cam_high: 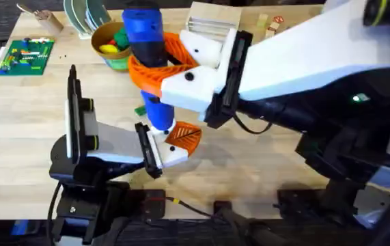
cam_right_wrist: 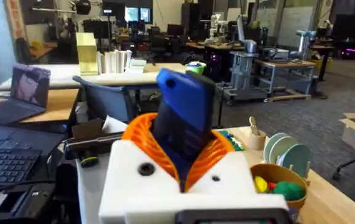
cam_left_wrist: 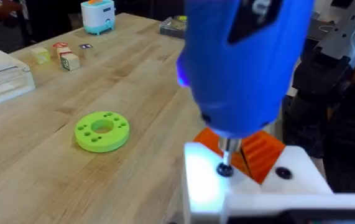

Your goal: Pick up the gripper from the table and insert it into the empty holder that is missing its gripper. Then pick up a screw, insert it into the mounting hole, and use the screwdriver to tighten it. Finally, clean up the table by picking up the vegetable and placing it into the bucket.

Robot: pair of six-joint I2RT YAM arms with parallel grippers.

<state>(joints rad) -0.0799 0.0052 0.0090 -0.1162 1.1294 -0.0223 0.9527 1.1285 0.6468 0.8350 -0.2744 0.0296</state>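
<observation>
My right gripper (cam_high: 159,67) is shut on the blue screwdriver (cam_high: 143,31), holding it upright between its orange fingers (cam_right_wrist: 141,134). The screwdriver (cam_left_wrist: 245,62) has its bit on a black screw (cam_left_wrist: 225,169) in the white holder (cam_left_wrist: 203,186). That holder sits at the base of my left gripper (cam_left_wrist: 245,152) and carries the orange ribbed gripper (cam_left_wrist: 265,149). My left gripper (cam_high: 183,139) lies low over the table, its orange pads together. The small dark green vegetable (cam_high: 140,109) lies on the table beside the screwdriver's lower end. The bucket (cam_high: 100,38) stands at the back with toys inside.
A lime green disc (cam_left_wrist: 102,130) lies on the wood left of the left gripper. A pale blue gadget (cam_left_wrist: 97,15), small blocks (cam_left_wrist: 68,60) and a white slatted piece (cam_left_wrist: 0,71) are farther off. A green circuit board (cam_high: 27,55) is at the far left.
</observation>
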